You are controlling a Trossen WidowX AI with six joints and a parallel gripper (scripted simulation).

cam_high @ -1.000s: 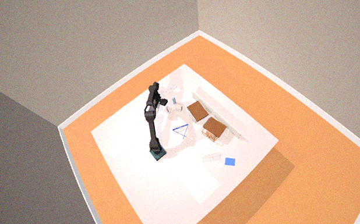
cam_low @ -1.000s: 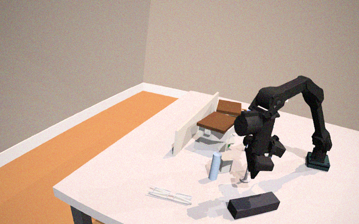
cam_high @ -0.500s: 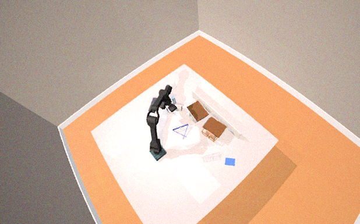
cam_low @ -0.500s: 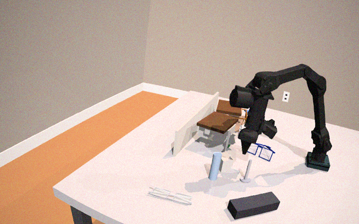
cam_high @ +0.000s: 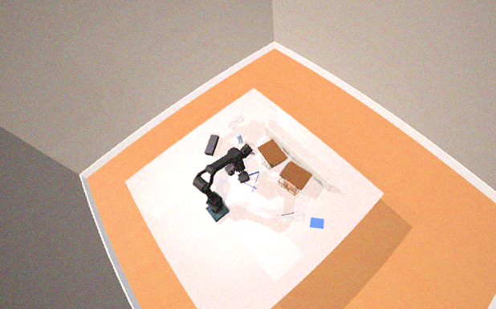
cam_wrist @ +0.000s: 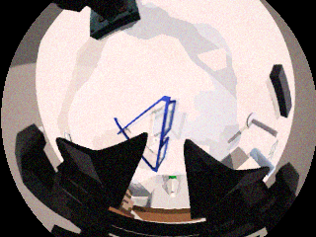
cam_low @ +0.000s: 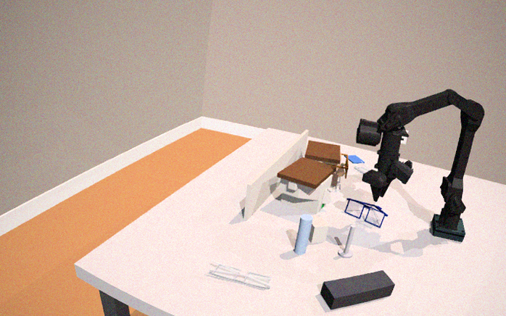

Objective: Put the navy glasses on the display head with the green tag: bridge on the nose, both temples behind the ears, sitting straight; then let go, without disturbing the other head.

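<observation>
The navy glasses (cam_high: 253, 173) (cam_low: 365, 205) (cam_wrist: 167, 99) stand on the white table, their temples folded inward and crossing near the tips. My gripper (cam_high: 243, 179) (cam_low: 376, 199) (cam_wrist: 166, 138) points down above them, partly open and empty. In the wrist view the front frame runs between the fingertips. The head with the green tag (cam_low: 323, 206) (cam_wrist: 172, 177) has a flat brown top (cam_high: 272, 152) (cam_low: 306, 171) and wears no glasses that I can see. The other head (cam_high: 295, 175) (cam_low: 323, 151) wears orange-brown glasses (cam_low: 347, 166). The tagged head's ears are largely hidden.
A cream panel (cam_high: 298, 155) (cam_low: 275, 174) stands behind both heads. A light blue cylinder (cam_low: 303, 235), a beige block (cam_low: 319, 231), a small post (cam_low: 349, 242) and a dark box (cam_high: 211, 144) (cam_low: 357, 289) stand to one side. Pale glasses (cam_low: 240, 275) and a blue pad (cam_high: 316, 222) lie farther out.
</observation>
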